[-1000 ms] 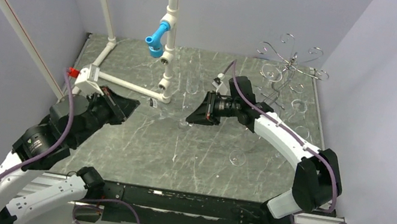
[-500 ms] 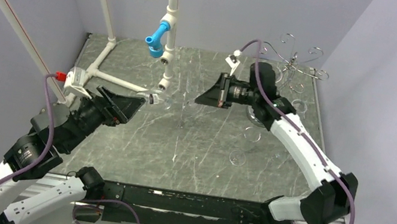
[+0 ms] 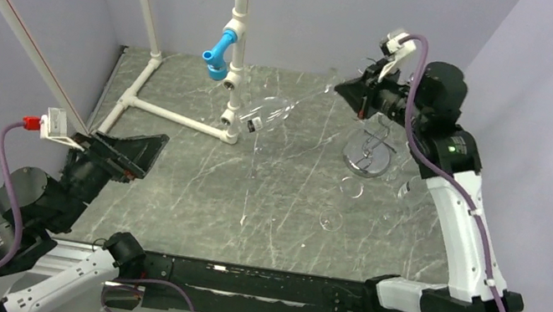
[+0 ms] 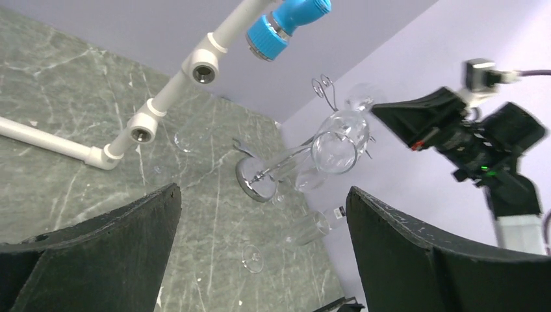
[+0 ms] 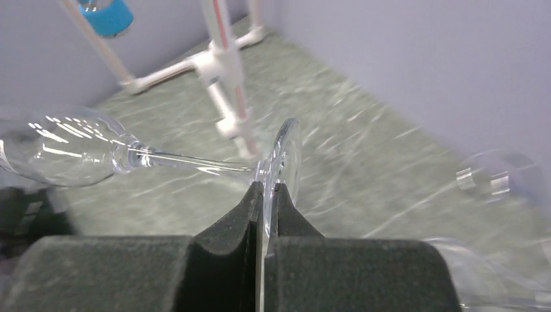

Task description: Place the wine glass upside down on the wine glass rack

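Top external view: since a second ago the right gripper (image 3: 343,89) has risen from mid-table to the back right, above the wine glass rack (image 3: 365,161). Its fingers are pinched on the foot of the wine glass (image 3: 274,111), which hangs sideways in the air, bowl pointing left. The left gripper (image 3: 149,147) has drawn back to the near left, fingers spread wide and empty. Grey-green marbled table (image 3: 245,223), white pipe frame (image 3: 239,6) at the back, pale lilac walls all round — more clear glassware (image 3: 351,187) lies near the rack's base.
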